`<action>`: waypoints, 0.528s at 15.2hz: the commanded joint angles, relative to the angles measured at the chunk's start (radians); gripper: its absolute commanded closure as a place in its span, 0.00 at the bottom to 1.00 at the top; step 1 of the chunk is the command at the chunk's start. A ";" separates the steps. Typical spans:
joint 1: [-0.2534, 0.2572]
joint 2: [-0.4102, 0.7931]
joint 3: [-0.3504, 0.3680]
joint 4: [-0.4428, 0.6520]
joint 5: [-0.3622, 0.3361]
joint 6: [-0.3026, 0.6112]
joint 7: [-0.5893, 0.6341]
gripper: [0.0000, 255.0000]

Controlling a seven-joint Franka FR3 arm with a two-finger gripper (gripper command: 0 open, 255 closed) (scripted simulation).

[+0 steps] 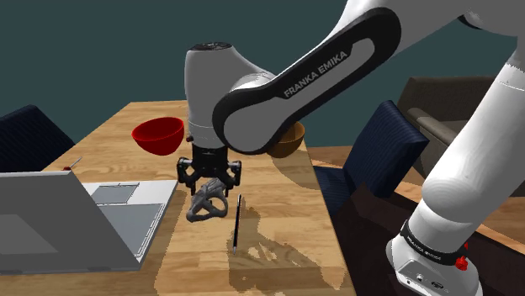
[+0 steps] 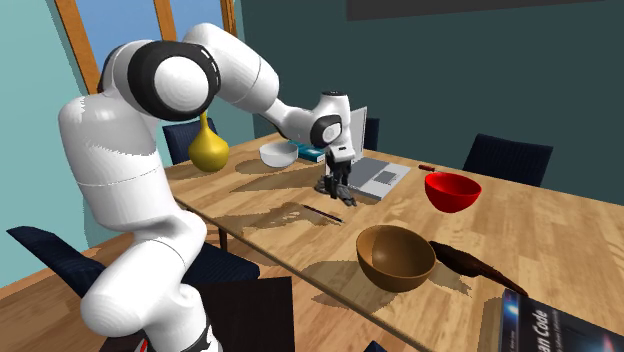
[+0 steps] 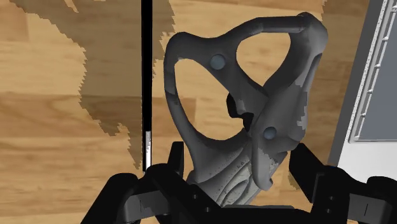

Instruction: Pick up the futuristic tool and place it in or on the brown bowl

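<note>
The futuristic tool (image 1: 206, 204) is a grey, looped, skeletal piece standing tilted at the wooden table (image 1: 286, 269), beside the laptop. My gripper (image 1: 208, 189) comes straight down on it. In the wrist view the two black fingers (image 3: 177, 159) stand apart on both sides of the tool's (image 3: 242, 108) ribbed stem, so my gripper (image 3: 238, 162) is open around it. Whether the tool is off the table I cannot tell. The brown bowl (image 1: 292, 143) sits farther back, partly hidden behind my forearm. In the second exterior view the bowl (image 2: 395, 257) lies well to the right of my gripper (image 2: 335, 185).
A thin black pen (image 1: 237, 223) lies just beside the tool. A grey laptop (image 1: 59, 223) stands open at the shoulder view's left, and a red bowl (image 1: 157, 134) sits behind it. A white bowl (image 2: 279, 153), a yellow vase (image 2: 208, 148) and a book (image 2: 540, 325) are on the table; dark chairs (image 1: 383, 155) surround it.
</note>
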 commanded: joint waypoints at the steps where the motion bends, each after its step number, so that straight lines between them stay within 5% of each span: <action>1: -0.001 -0.024 -0.003 0.011 0.025 -0.026 -0.018 1.00; 8: 0.000 -0.080 -0.019 0.069 0.078 -0.123 -0.053 1.00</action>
